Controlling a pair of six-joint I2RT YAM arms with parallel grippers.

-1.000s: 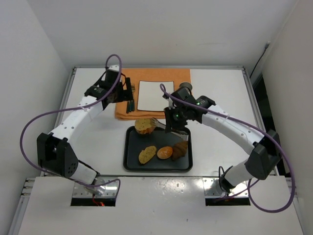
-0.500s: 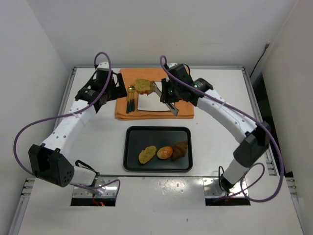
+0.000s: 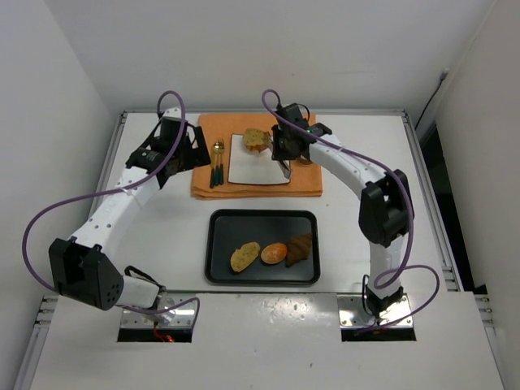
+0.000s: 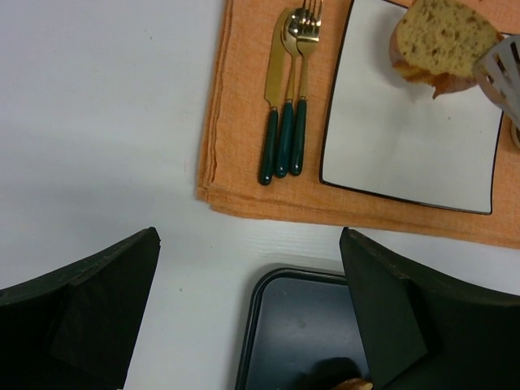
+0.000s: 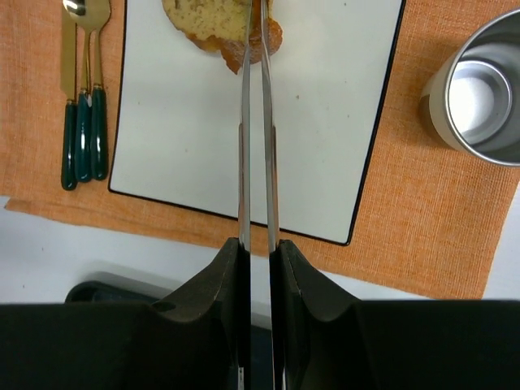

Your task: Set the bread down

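Observation:
A slice of seeded bread (image 3: 257, 139) is at the far part of the white square plate (image 3: 258, 166). My right gripper (image 3: 281, 151) is shut on metal tongs (image 5: 253, 162), and their tips are at the bread (image 5: 210, 20) over the plate (image 5: 203, 122). I cannot tell whether the bread rests on the plate. My left gripper (image 3: 195, 151) is open and empty, above the left edge of the placemat. Its view (image 4: 250, 237) shows the bread (image 4: 443, 41) and the tongs' tip (image 4: 502, 69).
An orange placemat (image 3: 301, 183) holds the plate, green-handled gold cutlery (image 3: 216, 165) to the left and a steel cup (image 5: 479, 97) to the right. A black tray (image 3: 223, 268) nearer me holds three other bread pieces (image 3: 274, 253).
My right arm has carried the bread in the tongs from the tray's far edge up to the plate. My left arm has drawn back to the left.

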